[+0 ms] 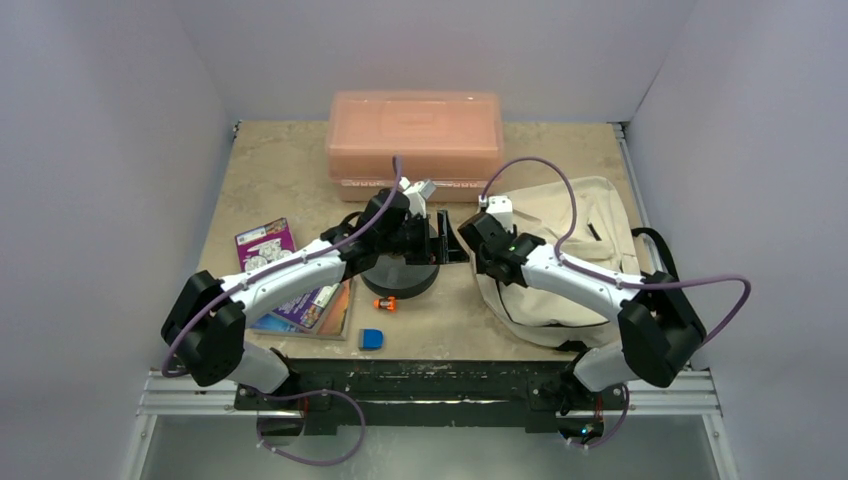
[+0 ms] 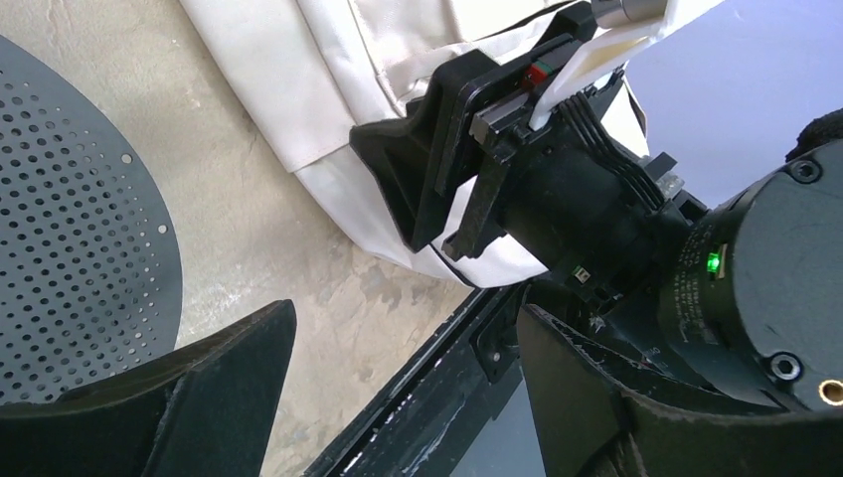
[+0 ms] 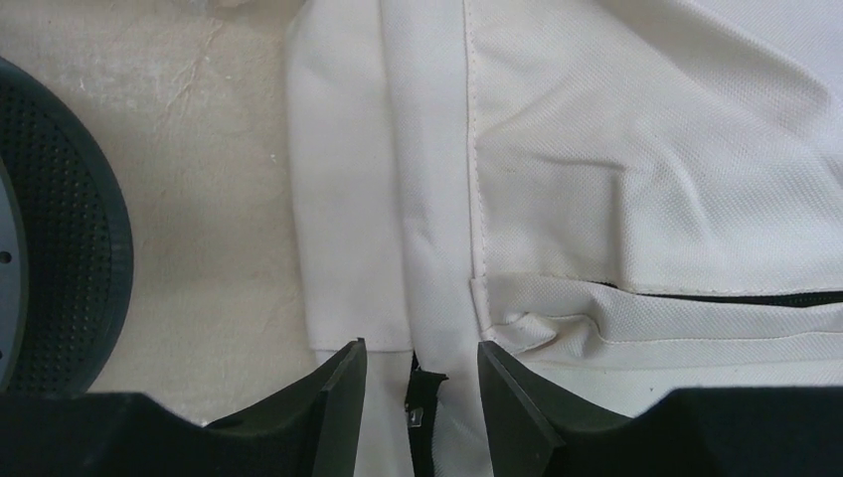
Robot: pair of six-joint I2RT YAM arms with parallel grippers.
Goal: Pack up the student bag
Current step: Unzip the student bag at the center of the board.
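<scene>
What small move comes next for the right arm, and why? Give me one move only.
Probably ease the right arm's fingers down a little and shut them on the small black tab, apparently a zip pull, on the student bag. They stand open on either side of it, not touching it, so a short descent and a squeeze should catch it.

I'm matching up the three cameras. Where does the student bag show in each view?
Top external: the student bag lies right of centre, partly under the right arm.
Left wrist: it runs across the top middle.
Right wrist: it fills the centre and right.
Shared landmark: the perforated grey disc, left of the bag in all three views.
</scene>
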